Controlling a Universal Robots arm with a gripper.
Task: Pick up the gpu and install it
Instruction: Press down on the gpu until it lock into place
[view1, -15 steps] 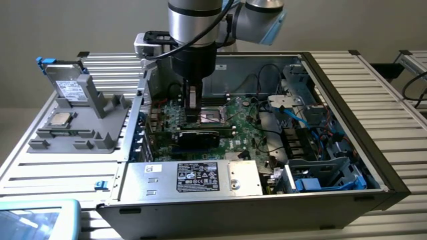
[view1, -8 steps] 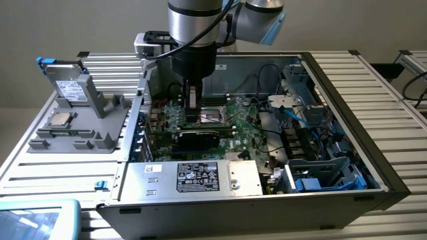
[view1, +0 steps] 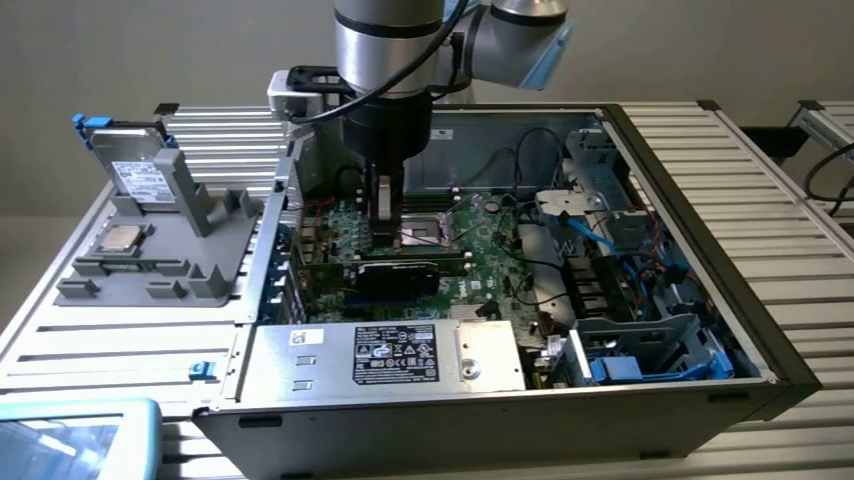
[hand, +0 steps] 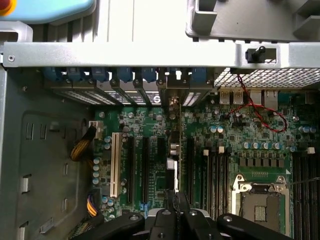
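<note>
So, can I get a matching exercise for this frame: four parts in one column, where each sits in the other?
1. card
2. drive
3. processor chip
4. power supply box

A. standing on edge on the grey stand
B. lying flat on the grey stand
C. in a slot on the motherboard
D. inside the case, label facing up

Pairs: 1-C, 2-A, 3-B, 4-D

Exterior view high, oblique; wrist view close, straight down; both share motherboard (view1: 441, 235)
</note>
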